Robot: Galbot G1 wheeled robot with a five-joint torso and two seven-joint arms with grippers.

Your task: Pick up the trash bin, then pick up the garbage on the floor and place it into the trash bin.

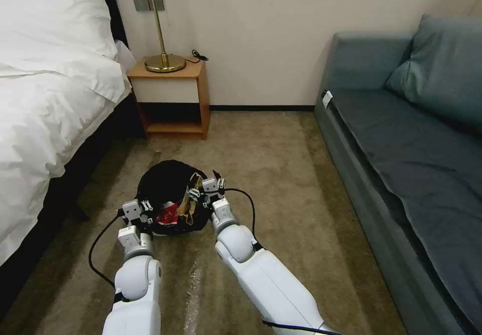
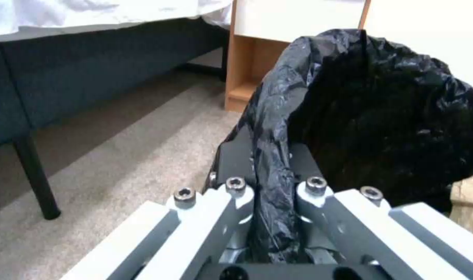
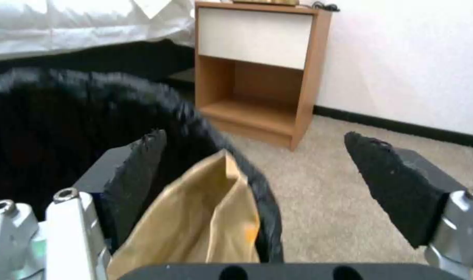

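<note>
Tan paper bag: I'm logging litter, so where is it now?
In the head view the tan paper bag sits at the right rim of the trash bin, between the open right gripper's jaws, beside the red snack packet.

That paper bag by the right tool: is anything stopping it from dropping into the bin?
Nothing visible blocks it. The right tool is open over the bin, and the paper bag sits at the rim between its fingers, already leaning against the black liner. The left tool pinches the liner at the rim.

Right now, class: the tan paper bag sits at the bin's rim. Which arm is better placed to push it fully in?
The right. The right gripper is open over the tan paper bag at the trash bin rim, while the left gripper is clamped on the bin's black liner, holding it.
</note>
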